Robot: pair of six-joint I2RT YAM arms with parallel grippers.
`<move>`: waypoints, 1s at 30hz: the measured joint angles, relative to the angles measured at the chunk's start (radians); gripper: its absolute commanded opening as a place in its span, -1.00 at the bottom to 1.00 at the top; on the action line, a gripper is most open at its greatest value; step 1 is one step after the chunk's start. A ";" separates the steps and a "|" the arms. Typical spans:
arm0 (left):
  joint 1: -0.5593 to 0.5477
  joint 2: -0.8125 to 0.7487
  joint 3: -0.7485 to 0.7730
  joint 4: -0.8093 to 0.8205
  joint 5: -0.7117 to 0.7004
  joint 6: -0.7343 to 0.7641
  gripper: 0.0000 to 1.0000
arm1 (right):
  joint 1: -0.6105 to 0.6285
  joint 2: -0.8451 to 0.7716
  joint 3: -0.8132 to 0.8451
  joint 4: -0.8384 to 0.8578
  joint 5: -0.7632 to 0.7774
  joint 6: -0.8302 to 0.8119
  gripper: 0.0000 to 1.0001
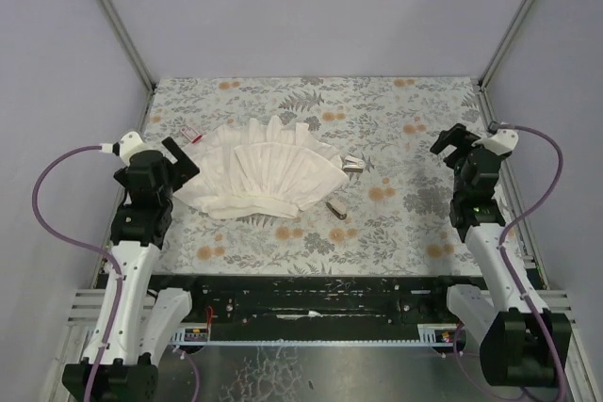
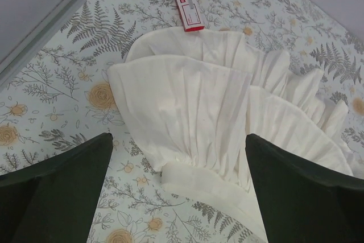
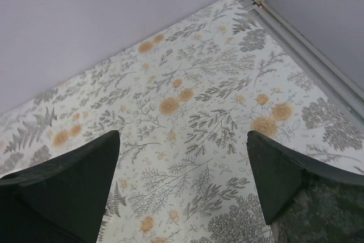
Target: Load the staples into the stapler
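while both arms are hovering over the floral table, the left gripper is holding its jaws spread wide, with nothing between them. in the left wrist view its two dark fingers are framing a pleated white cloth, which is lying directly below and ahead of this gripper. the red box of staples, showing its white label, is lying flat straight ahead of the left gripper, just past the far edge of the cloth. whether box and cloth are touching cannot be told, and the staple strip itself is not showing.

the right gripper is likewise holding its jaws spread wide and gripping nothing. its fingers are framing only bare table surface near the enclosure corner.

a small silvery metal item, apparently the stapler, is lying to the left of the right gripper, at the cloth's edge, and well apart from the left gripper on its right side. its details are too small to confirm. a thin dark metal piece is lying near it, closer to the arm bases.
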 measured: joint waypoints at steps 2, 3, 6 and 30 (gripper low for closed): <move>0.000 0.010 0.001 -0.001 0.015 0.012 1.00 | 0.000 -0.054 0.053 -0.121 0.052 0.061 0.98; 0.000 0.017 0.003 -0.002 0.021 0.017 1.00 | 0.000 -0.073 0.062 -0.161 0.067 0.079 0.99; 0.000 0.061 0.023 -0.005 0.042 0.045 1.00 | 0.000 -0.132 0.067 -0.299 0.086 0.106 0.98; 0.045 0.859 0.460 0.027 0.126 0.035 0.77 | 0.011 -0.360 0.046 -0.608 -0.341 0.118 0.98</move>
